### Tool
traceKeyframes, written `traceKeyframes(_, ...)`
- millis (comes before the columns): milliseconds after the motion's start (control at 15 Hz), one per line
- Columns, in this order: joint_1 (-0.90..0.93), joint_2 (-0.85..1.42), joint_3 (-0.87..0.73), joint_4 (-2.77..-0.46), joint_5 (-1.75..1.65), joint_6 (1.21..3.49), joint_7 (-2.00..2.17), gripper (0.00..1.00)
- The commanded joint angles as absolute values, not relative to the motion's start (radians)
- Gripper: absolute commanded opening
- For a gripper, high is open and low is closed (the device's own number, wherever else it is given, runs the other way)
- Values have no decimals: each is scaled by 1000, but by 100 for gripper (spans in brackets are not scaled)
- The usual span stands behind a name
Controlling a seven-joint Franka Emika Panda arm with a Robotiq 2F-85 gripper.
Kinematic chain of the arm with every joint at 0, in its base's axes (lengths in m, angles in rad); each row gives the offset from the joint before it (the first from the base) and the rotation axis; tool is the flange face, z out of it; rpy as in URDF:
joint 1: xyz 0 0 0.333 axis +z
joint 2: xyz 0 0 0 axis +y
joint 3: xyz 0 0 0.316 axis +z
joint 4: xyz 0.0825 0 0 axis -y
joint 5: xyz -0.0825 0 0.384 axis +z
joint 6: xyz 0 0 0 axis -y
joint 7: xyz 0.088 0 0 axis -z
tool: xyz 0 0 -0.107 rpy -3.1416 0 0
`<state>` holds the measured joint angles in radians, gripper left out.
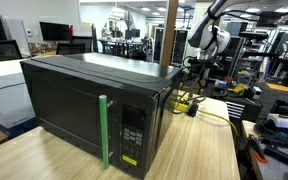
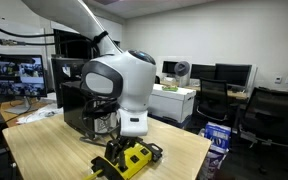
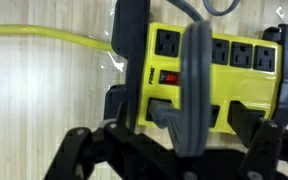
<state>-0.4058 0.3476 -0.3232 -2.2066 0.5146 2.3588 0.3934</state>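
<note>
Wooden desk [image 1: 212,150] in a lab. In an exterior view, the gripper [image 1: 190,86] hangs above the yellow power strip [image 1: 184,101], at the desk's far edge behind the microwave [image 1: 84,100]. In an exterior view, the power strip [image 2: 134,158] lies directly below the gripper [image 2: 122,140]. Wrist view: the gripper [image 3: 174,155] has its jaws spread and empty, and the power strip's [image 3: 219,60] long axis runs side to side.

Microwave [image 1: 84,100] blocks one side; pwr strip [image 3: 234,78] + yellow cable [image 3: 44,34] directly below

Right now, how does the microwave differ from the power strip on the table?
The microwave is black with a green handle; the power strip is yellow with black sockets. The microwave is a big upright box, the power strip a low flat bar. Both rest on the wooden table.
</note>
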Motion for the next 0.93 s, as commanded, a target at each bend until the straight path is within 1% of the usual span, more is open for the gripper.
traceKeyframes(0,-407,373,-323,-2205,523,2367,376,100)
traceKeyframes(600,-398,375,-329,-2193,506,2384,388,100)
traceKeyframes(733,-399,378,-328,-2188,504,2381,387,88)
traceKeyframes(800,-400,379,-328,-2187,506,2382,385,67)
traceKeyframes(867,-400,380,-328,-2187,505,2382,385,64)
